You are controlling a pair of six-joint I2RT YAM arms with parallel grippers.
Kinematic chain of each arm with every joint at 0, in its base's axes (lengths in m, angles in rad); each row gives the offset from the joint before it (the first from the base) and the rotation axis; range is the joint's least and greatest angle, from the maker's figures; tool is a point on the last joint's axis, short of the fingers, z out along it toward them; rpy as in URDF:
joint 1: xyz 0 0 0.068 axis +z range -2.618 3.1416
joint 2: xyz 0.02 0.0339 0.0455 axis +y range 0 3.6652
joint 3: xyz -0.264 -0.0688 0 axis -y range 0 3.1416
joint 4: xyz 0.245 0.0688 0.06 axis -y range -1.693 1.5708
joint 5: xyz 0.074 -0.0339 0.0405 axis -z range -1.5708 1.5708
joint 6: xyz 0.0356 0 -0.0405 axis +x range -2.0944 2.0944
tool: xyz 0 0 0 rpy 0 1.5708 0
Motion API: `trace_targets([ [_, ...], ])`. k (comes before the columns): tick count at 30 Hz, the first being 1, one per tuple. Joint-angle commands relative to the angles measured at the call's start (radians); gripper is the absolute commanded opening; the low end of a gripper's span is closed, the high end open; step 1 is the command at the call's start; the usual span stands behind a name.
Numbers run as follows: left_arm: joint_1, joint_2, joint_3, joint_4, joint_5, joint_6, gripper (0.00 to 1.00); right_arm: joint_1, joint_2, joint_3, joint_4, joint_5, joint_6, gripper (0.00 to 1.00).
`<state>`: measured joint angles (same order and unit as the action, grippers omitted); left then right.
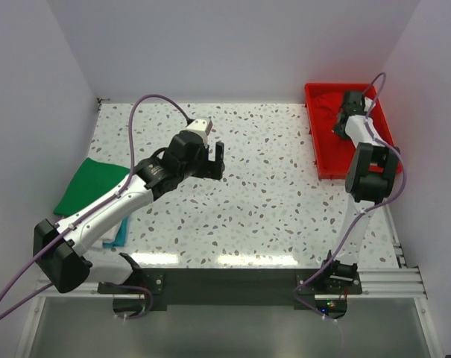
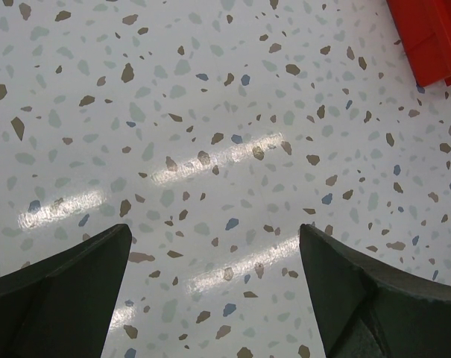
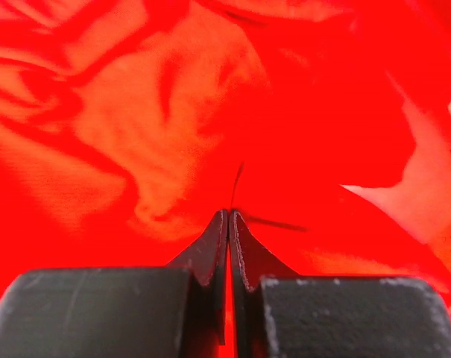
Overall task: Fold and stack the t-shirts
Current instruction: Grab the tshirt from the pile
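the right gripper [image 3: 230, 220], jaws pressed together with no gap showing, noses into the bright red t-shirt [image 3: 136, 134], which lies crumpled in the far end of the red tray [image 1: 331, 160] at the table's right rear. whether a fold is truly caught between the tips cannot be told from the wrist view. the step in hand looks to be the pick-up of this shirt for folding. done well, it likely calls for a firm bite on a single layer near an edge, then a straight, unhurried lift until the cloth clears the tray wall, so the tray is not dragged along. from there a carry to the bare middle of the table [image 2: 210, 112] seems right. the left gripper [image 2: 214, 231] hovers there with fingers spread wide and holds nothing, well placed to take a second corner. the red shirt is a rumpled heap. no collar, hem or sleeve can be picked out, so it shows no clear heading and no long axis of its own. at the far left edge a folded green t-shirt [image 1: 91, 185] lies over a teal shirt [image 1: 119, 237].
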<state>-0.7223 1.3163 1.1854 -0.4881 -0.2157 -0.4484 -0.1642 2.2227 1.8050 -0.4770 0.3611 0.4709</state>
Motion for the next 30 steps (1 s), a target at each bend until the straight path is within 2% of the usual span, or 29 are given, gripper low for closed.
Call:
trace_targets([
  [1, 0.001, -0.008, 0.010, 0.014, -0.008, 0.022, 1.00, 0.005, -0.193, -0.013, 0.078, -0.004, -0.011, 0.00],
  [8, 0.004, -0.008, 0.008, 0.023, 0.002, 0.020, 1.00, 0.072, -0.398, -0.038, 0.127, 0.016, -0.064, 0.00],
  [12, 0.007, -0.011, 0.011, 0.026, 0.003, 0.014, 1.00, 0.156, -0.523, 0.035, 0.135, 0.084, -0.123, 0.00],
  [13, 0.007, -0.012, 0.013, 0.028, 0.001, 0.013, 1.00, 0.217, -0.543, 0.056, 0.135, 0.093, -0.152, 0.00],
  [18, 0.011, -0.040, 0.006, 0.036, -0.020, -0.003, 1.00, 0.366, -0.690, 0.184, 0.166, 0.101, -0.230, 0.00],
  [21, 0.015, -0.057, 0.003, 0.042, -0.037, -0.019, 1.00, 0.475, -0.742, 0.247, 0.169, 0.053, -0.255, 0.00],
  [26, 0.029, -0.098, -0.006, 0.060, -0.068, -0.059, 1.00, 0.668, -0.782, 0.329, 0.164, -0.022, -0.278, 0.00],
  [30, 0.046, -0.132, -0.013, 0.069, -0.086, -0.079, 1.00, 0.739, -0.773, 0.430, 0.133, -0.086, -0.261, 0.00],
])
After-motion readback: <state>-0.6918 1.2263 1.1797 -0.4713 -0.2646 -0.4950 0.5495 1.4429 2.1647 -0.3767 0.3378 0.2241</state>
